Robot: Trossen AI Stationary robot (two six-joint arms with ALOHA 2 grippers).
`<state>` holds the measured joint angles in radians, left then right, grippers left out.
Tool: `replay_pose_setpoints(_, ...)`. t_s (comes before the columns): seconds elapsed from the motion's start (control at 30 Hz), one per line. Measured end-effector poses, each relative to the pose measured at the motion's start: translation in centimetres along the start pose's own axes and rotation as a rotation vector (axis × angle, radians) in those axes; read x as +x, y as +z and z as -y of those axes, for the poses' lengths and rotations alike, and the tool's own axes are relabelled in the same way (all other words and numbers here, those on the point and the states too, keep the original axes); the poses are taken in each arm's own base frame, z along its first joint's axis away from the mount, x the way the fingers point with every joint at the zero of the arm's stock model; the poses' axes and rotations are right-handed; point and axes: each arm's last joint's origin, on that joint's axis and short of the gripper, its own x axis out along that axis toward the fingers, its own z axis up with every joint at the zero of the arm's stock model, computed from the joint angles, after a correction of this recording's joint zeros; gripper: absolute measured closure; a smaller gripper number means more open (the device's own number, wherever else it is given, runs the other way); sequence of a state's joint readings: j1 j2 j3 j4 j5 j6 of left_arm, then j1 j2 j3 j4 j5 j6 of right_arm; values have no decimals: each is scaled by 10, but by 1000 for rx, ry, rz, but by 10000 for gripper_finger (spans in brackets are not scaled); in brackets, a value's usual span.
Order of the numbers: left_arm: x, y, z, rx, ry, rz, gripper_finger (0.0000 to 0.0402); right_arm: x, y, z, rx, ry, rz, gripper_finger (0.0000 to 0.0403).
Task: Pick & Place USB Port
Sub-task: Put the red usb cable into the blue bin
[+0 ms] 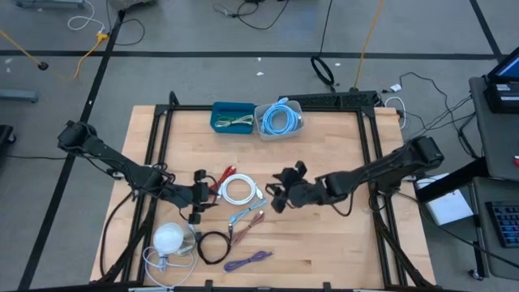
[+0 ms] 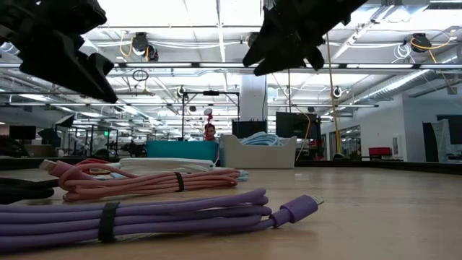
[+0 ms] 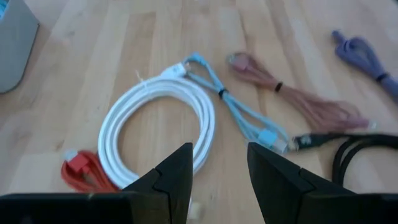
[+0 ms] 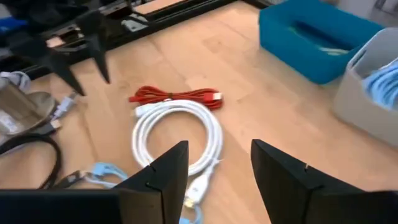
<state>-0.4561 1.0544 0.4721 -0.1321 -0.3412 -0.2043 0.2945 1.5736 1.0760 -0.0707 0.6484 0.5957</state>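
Observation:
Several coiled USB cables lie flat on the wooden table [image 1: 324, 251]: a white one [image 1: 238, 191] with a red one [image 1: 223, 180] beside it, a light blue one [image 1: 247, 215], a pink one [image 1: 250, 229], a black one [image 1: 212, 246] and a purple one [image 1: 247, 260]. My left gripper [image 1: 204, 196] hovers open just left of the white coil [image 3: 158, 118], which it faces with nothing between its fingers. My right gripper [image 1: 274, 192] hovers open just right of the same coil [image 4: 180, 134], above the table and also holding nothing.
At the far edge stand a blue bin [image 1: 232, 118] and a pale bin [image 1: 280, 120] that holds a blue cable. A white round object [image 1: 169, 238] with thin wire lies near the front left. Black frame rails run along the table's left and right sides. Bare wood shows at the right.

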Motion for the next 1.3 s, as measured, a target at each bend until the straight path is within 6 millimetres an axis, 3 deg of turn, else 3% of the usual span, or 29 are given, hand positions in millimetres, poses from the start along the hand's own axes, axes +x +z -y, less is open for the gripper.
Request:
replay_pose_setpoints(0.23,-3,4,-1,23,43,-25,247,11,-15,-16,-5,38,17,225)
replay_pose_setpoints(0.47,-10,13,-1,75,93,-77,247,28,-24,-13,0,3,-5,225)
replay_pose_setpoints(0.67,-13,16,1,110,120,-68,247,65,-43,-5,81,25,-94,225)
replay_pose_setpoints(0.9,-14,16,1,108,123,-66,247,107,-51,23,179,-22,-170,225)
replay_pose_setpoints(1.1,-14,14,1,102,143,-83,247,117,-53,34,196,-29,-209,225)
replay_pose_setpoints(1.3,-13,2,-24,-51,385,-201,247,113,-54,27,187,-3,-199,225)
